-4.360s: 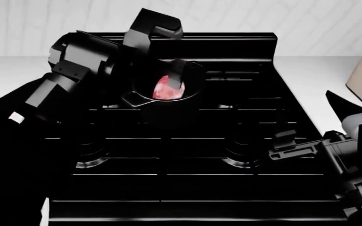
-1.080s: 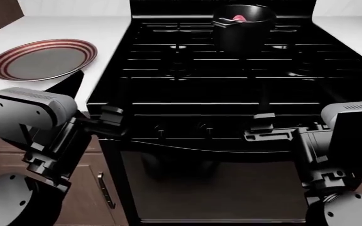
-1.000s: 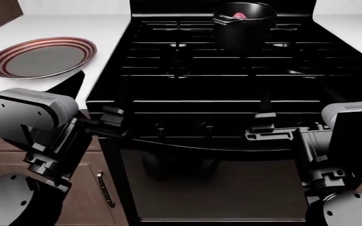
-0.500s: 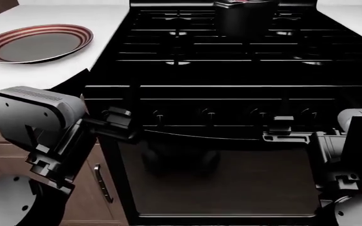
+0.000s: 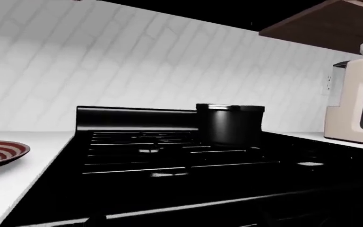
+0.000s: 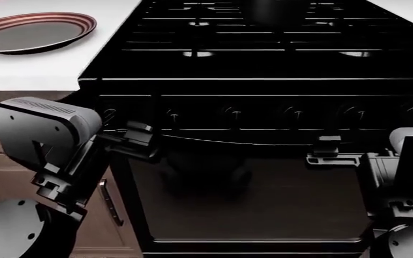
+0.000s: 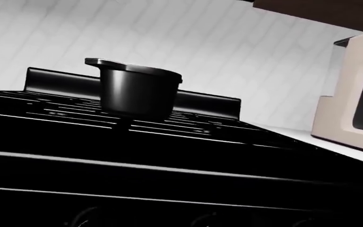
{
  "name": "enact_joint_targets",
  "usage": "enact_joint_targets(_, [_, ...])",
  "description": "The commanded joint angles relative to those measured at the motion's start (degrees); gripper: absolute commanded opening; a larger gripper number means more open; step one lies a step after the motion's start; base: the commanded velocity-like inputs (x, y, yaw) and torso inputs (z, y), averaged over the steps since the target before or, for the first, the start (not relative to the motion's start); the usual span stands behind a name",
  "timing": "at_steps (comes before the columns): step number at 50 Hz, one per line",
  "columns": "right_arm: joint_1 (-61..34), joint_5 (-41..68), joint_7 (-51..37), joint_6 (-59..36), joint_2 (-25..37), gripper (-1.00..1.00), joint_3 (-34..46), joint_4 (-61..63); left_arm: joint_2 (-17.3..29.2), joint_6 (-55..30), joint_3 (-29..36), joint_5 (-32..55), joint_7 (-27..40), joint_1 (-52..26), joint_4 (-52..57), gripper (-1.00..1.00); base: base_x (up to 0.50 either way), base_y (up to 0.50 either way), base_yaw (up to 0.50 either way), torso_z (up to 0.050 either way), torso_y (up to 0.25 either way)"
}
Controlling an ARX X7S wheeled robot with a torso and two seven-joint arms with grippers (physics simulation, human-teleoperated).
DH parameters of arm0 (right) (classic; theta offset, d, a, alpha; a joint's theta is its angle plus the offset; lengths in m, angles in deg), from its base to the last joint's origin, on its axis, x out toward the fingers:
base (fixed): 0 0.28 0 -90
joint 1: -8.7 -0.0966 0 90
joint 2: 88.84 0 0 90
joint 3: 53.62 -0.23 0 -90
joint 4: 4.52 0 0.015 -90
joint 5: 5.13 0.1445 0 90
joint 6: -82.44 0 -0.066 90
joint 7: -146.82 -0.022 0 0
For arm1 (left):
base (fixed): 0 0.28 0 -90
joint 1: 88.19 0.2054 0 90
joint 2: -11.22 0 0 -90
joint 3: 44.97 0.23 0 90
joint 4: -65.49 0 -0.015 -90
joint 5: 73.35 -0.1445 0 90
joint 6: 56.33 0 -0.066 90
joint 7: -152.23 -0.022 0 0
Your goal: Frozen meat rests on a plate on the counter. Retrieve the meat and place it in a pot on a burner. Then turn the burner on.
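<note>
**Robot faces the stove knobs with both grippers free**

The left gripper (image 6: 138,141), low in the left half of the head view, carries nothing; whether its fingers are parted cannot be told against the black stove front. The right gripper (image 6: 328,152), low at right, likewise grips nothing, its state also unclear. Both sit just in front of the oven door (image 6: 249,199), below a row of knobs (image 6: 234,113) across the frame's middle.

The pot (image 7: 137,90) stands on a rear burner, upper centre of the head view; its inside is hidden, so the meat cannot be seen. The plate (image 6: 34,31) lies bare at upper left on the counter (image 6: 49,67).

The remaining step looks to be the burner. A knob is likely small, rigid and smooth, best pinched across its sides and turned. Room before the panel appears open, though the stove's front edge overhangs the knobs, and a cabinet handle (image 6: 106,201) sits near the left arm.
</note>
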Motion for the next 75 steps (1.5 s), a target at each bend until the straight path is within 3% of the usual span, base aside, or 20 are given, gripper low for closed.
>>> enact_joint_targets(1, [0.2, 0.3, 2.3, 2.3, 0.6, 1.00, 0.5, -0.9, -0.4, 0.4, 0.2, -0.4, -0.6, 0.0, -0.9, 1.00, 0.00, -0.50, 0.00, -0.050, 0.000])
enact_joint_targets(20, [-0.3, -1.6, 2.5, 0.9, 2.4, 1.00, 4.7, 0.2, 0.2, 1.3, -0.4, -0.4, -0.4, 1.3, -0.5, 1.00, 0.00, -0.16, 0.00, -0.050, 0.000])
enact_joint_targets(35, [-3.6, -2.9, 4.0, -0.1, 3.6, 1.00, 8.2, -2.9, -1.2, 4.8, -0.3, -2.9, -5.8, 2.6, -6.6, 1.00, 0.00, 0.00, 0.00, -0.050, 0.000])
enact_joint_targets(44, [-9.0, 1.4, 4.3, -4.4, 2.6, 1.00, 5.6, -6.0, -1.6, 4.8, -0.4, -0.9, -5.8, 2.8, -5.6, 1.00, 0.00, 0.00, 0.00, -0.002, 0.000])
enact_joint_targets(59, [-17.5, 5.0, 5.1, -8.8, -0.1, 1.00, 4.4, -15.5, -0.2, 1.6, 0.4, -1.2, 0.4, 3.3, -0.4, 1.00, 0.00, 0.00, 0.00, 0.000, 0.000])
enact_joint_targets(75, [-18.8, 5.3, 5.4, -9.2, -1.2, 1.00, 4.3, -21.6, -1.4, 4.3, -0.3, -2.2, -3.5, 3.5, -7.0, 1.00, 0.00, 0.00, 0.00, 0.000, 0.000])
